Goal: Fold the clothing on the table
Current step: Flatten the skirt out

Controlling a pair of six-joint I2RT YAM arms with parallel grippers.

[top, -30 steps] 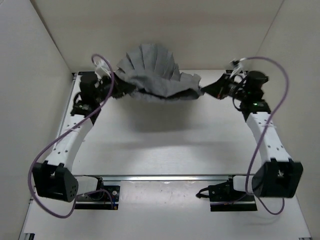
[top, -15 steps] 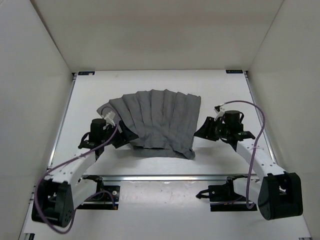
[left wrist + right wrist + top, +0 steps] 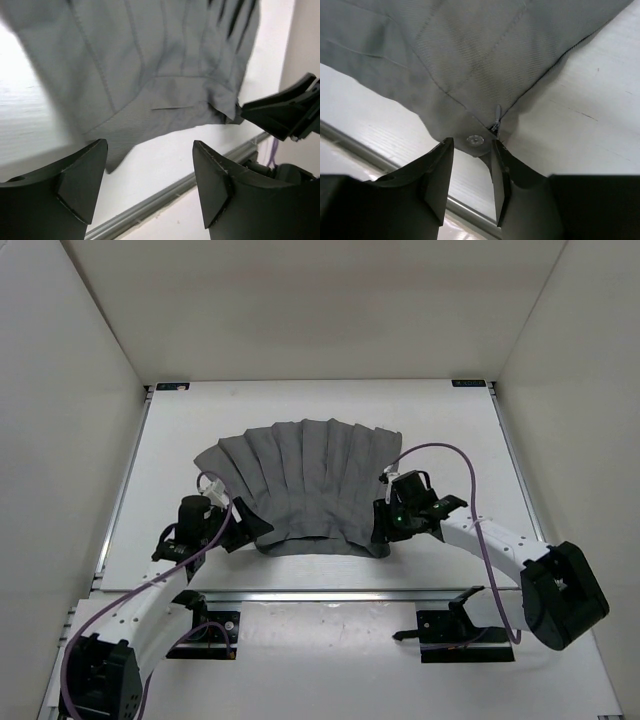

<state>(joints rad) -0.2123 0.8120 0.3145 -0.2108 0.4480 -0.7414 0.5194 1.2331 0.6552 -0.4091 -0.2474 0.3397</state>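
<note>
While the clothing (image 3: 310, 485) lies spread flat on the table (image 3: 180, 430), its narrow waistband edge sits just ahead of both tools. The left gripper (image 3: 150, 150) stands wide apart with nothing between its fingers. The right gripper (image 3: 470, 147) is parted more narrowly, with the cloth's snap-buttoned corner at its mouth, unpinched. The grippers face each other across that edge. Close behind them runs the metal rail (image 3: 330, 592). Beyond the fanned pleats, bare table reaches the white walls (image 3: 330, 310).
</note>
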